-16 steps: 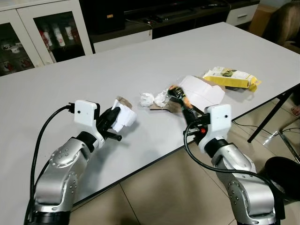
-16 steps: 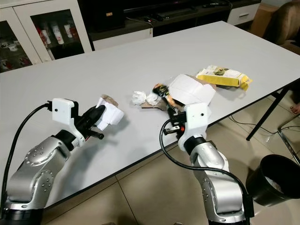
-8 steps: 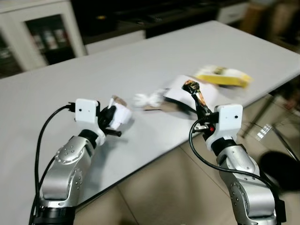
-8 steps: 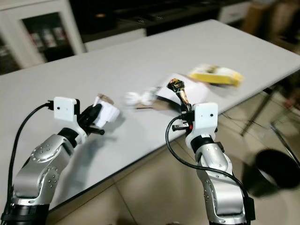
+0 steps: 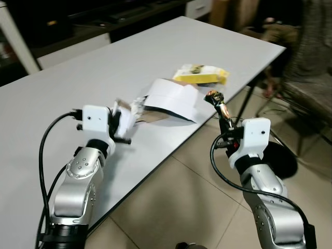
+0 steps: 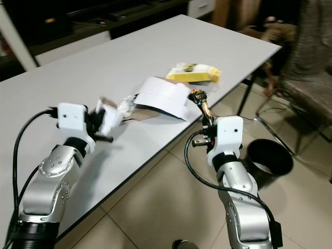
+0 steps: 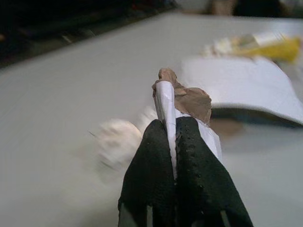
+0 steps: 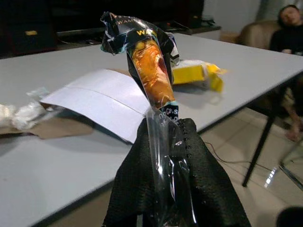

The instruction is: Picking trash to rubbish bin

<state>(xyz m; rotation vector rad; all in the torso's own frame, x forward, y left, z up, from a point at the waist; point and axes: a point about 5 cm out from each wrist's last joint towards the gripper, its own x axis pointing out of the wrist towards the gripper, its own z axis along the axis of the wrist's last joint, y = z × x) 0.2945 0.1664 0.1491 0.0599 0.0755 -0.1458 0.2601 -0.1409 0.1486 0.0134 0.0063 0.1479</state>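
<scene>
Landmark: grey table [image 5: 78,78], carrying the loose trash along its near edge.
Right end effector [image 8: 165,156]: fingers [image 8: 137,179] are pinching the clear tail of a snack wrapper [image 8: 149,66], holding it upright beyond the table's near edge, over the tiled floor [image 5: 171,202].
Snack wrapper: dark and orange, crumpled at the top, standing clear of the table surface; in the head views it is rising above the right wrist [image 5: 217,99].
Left end effector [image 7: 173,142]: fingers are pressing together on a folded white-and-brown paper scrap [image 7: 177,97], holding it just above the table, near its front edge.
Paper scrap: white sheet with a torn brown piece at its tip, sitting edge-on between the two black fingers.
White folded sheet [image 5: 171,96]: lying on the table near its front edge, resting over a flat brown card piece [image 8: 52,127].
Crumpled tissue [image 8: 21,113]: lying on the table beside the brown card piece; blurred in the left wrist view.
Yellow packet [image 5: 201,75]: lying on the table behind the white folded sheet, close to the table's far corner.
Rubbish bin [image 6: 270,162]: black, standing on the tiled floor off the table's front edge, beside the right arm.
Person [image 8: 289,21]: sitting beyond the table's far end.
</scene>
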